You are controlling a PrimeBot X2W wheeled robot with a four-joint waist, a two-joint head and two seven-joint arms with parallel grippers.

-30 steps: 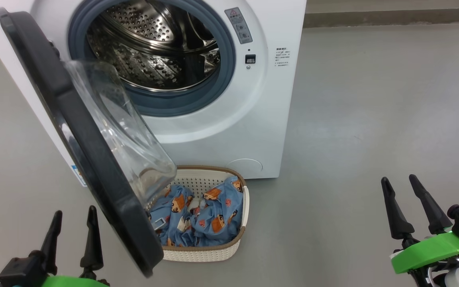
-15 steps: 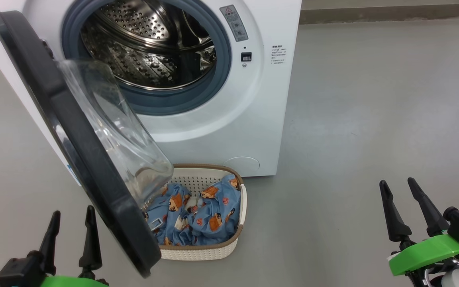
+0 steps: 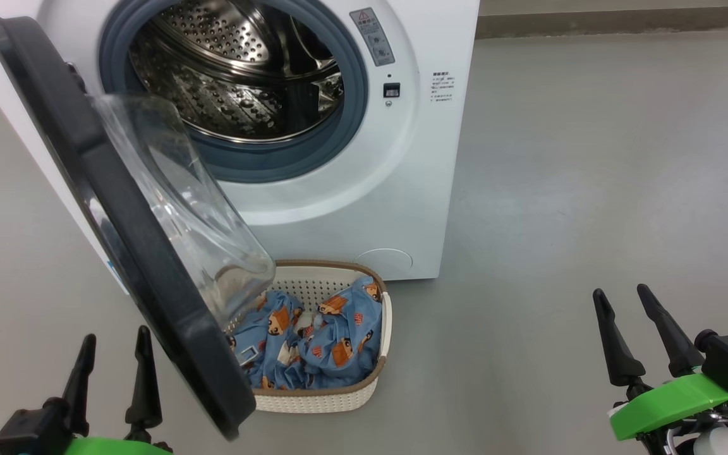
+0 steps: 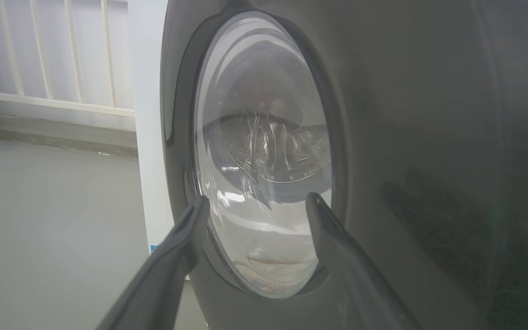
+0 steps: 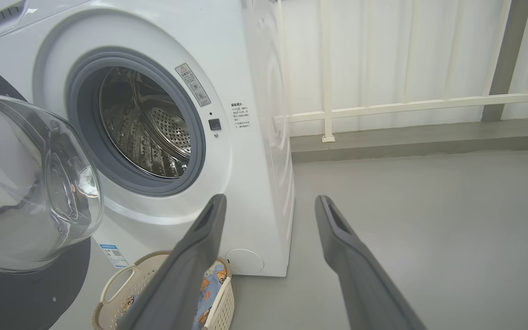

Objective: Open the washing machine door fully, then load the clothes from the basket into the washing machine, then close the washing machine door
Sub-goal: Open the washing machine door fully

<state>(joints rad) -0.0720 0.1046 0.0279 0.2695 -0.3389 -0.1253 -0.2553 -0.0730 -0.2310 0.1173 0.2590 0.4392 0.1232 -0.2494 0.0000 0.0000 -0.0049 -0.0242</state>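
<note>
1. Left gripper [image 3: 116, 335]: fingers spread wide, nothing held. It sits low, just left of the door's free edge. The wrist view has it facing the outer face up close; contact unclear.
2. Door [image 3: 108, 196]: hinged left, roughly half swung, and its glass bowl [image 3: 181, 208] overhangs the basket's left part. I'd say opening isn't finished. Best move is to catch the free edge from the inner side and sweep it left along the hinge arc, keeping off the glass.
3. Basket [image 3: 320, 399]: on the floor [image 3: 560, 189] just in front of the washer. Clothes [image 3: 332, 335] are heaped inside, partly under the door.
4. Washer [image 3: 402, 208]: the drum [image 3: 237, 82] looks empty.
5. Right gripper [image 3: 620, 292]: fingers apart, empty, over bare floor and well apart from the basket.
</note>
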